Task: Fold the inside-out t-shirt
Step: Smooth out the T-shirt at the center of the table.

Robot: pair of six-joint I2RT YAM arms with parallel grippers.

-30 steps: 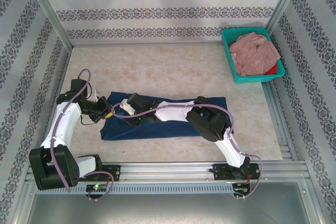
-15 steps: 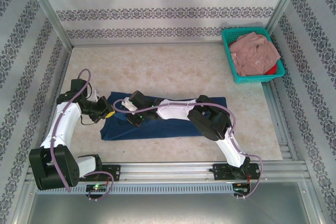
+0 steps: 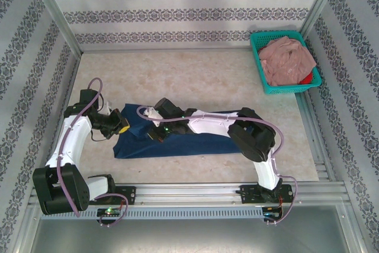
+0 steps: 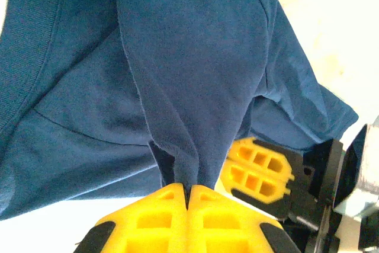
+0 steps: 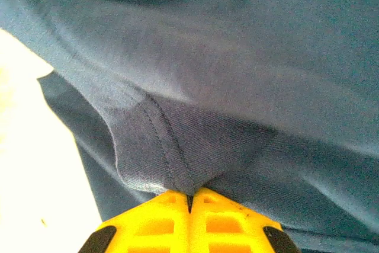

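Left gripper (image 4: 188,197) is clamped shut on a pinched ridge of the inside-out t-shirt (image 3: 195,143) at its left end, and its arm sits where it was a second ago. Just to its right, the right gripper (image 5: 190,197) is also closed, biting a stitched seam fold. That bite is the new part: its jaws finished closing within the last second. From above, the right wrist has since come up and drifted right, and its elbow has swung out toward the right side of the table (image 3: 177,75). The cloth followed, so the left end now tents up between the two grips while the rest lies in a long dark band across the near-middle of the table. My read is that both pinches are set and the lift for the next fold has begun. The fold itself isn't laid yet. The two grips are very close together, so I'd expect the cloth to bunch unless they spread. I can't tell whether either pinch holds one layer or two. At far right, the green basket (image 3: 259,63) with the pink garment (image 3: 288,57) is untouched.
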